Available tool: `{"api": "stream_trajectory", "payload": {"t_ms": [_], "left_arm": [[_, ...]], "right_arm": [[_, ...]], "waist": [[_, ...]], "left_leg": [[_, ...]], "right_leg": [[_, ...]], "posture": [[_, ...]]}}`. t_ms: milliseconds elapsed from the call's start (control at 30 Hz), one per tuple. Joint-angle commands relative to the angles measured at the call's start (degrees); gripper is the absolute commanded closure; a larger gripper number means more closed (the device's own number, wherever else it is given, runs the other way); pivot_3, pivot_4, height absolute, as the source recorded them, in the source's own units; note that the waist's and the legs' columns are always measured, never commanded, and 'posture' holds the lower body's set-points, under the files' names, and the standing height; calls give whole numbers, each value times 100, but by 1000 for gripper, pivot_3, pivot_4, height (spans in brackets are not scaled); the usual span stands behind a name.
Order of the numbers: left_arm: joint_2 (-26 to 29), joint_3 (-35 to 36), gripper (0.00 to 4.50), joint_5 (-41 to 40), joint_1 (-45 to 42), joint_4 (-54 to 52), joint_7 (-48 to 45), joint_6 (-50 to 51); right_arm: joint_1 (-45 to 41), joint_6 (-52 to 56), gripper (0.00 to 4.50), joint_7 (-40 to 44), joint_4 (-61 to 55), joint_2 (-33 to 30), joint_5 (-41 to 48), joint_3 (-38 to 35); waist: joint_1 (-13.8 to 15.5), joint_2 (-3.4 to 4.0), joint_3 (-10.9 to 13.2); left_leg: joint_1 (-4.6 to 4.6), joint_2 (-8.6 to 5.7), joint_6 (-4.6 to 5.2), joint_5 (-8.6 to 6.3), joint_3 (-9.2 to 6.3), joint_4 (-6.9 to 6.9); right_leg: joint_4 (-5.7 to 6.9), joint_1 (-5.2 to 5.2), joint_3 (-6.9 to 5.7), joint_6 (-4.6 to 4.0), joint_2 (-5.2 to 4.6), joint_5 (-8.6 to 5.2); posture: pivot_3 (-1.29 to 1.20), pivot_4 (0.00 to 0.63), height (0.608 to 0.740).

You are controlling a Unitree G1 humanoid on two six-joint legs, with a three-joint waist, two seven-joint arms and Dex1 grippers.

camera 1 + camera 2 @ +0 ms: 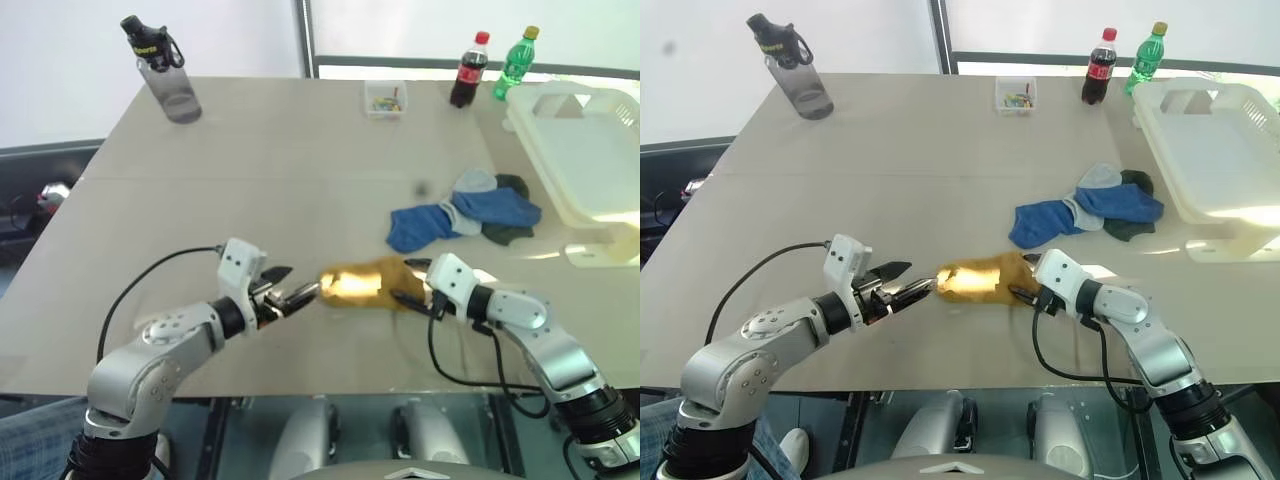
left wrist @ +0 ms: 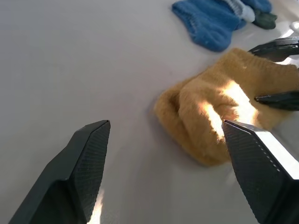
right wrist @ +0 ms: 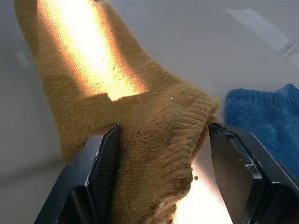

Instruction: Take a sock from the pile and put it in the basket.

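A mustard-yellow sock (image 1: pixel 360 283) lies flat on the table between my two grippers, apart from the pile. My left gripper (image 1: pixel 300 285) is open just beside the sock's toe end, with nothing between its fingers (image 2: pixel 88 154). My right gripper (image 1: pixel 402 280) stands open at the other end, its fingers (image 3: pixel 100 163) on either side of the sock's cuff (image 3: pixel 177 135). The pile (image 1: pixel 470 210), blue, pale grey and dark socks, sits behind the right gripper. At the table's right side stands the whitish slotted basket (image 1: pixel 535 160).
At the table's back stand a grey water bottle (image 1: pixel 165 70), a small clear box of coloured bits (image 1: pixel 385 98), a cola bottle (image 1: pixel 468 70) and a green bottle (image 1: pixel 516 62). The table's front edge runs just under both arms.
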Motion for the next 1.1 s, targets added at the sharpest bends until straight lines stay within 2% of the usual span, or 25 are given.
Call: {"api": "stream_trajectory", "payload": {"t_ms": [33, 133, 233, 500, 633, 800, 933, 1100], "left_arm": [[-273, 192, 331, -504, 104, 143, 225, 430], [-563, 339, 331, -935, 55, 308, 419, 739], [-945, 772, 331, -1996, -177, 703, 677, 1082], [-521, 808, 331, -3338, -597, 1485, 1042, 2125], [-420, 551, 331, -3518, -851, 1789, 1013, 2330], [-566, 280, 331, -3463, -1382, 2349, 871, 2351], [-658, 118, 331, -3333, -1589, 2534, 648, 2250], [-912, 158, 331, -3546, -1763, 2551, 332, 2126]], "right_arm": [[108, 74, 1394, 45, -37, -8, -87, 27], [104, 89, 1394, 48, -50, -1, -100, 31], [83, 98, 1394, 45, -84, 5, -138, 46], [60, 166, 1394, 7, -157, 61, -199, 69], [61, 189, 1394, -33, -177, 121, -248, 92], [102, 207, 1394, -71, -223, 190, -314, 98], [126, 237, 1394, -103, -250, 229, -344, 68], [123, 284, 1394, -127, -267, 255, -357, 67]], "waist": [[-1, -6, -4], [5, -9, -9], [13, -13, -13], [4, -19, -17], [-2, -19, -18], [7, -22, -19], [-29, -21, -19], [-23, -22, -19]], "left_leg": [[1, 0, 0, 0, 0, 0], [1, 0, 0, 0, -3, 0], [2, -1, 0, 0, -3, 4], [2, -3, 0, 0, -8, 5], [2, -4, 0, 0, -8, 4], [3, -5, -5, 3, -10, 5], [3, -6, -7, 4, -9, 5], [3, -6, -10, 6, -10, 6]], "right_leg": [[1, 0, 0, 0, -1, 0], [1, 1, -3, 0, 0, 0], [3, 3, -3, 0, -1, 0], [4, 3, -7, 0, 1, 0], [6, 3, -7, 0, 2, 0], [9, 3, -10, 0, 5, 0], [8, 2, -7, 0, 7, 0], [7, 3, -8, 0, 5, 0]], "posture": [[0, 150, 740], [0, 150, 740], [0, 150, 740], [0, 150, 740], [0, 150, 740], [0, 150, 740], [0, 150, 740], [0, 150, 740]]}}
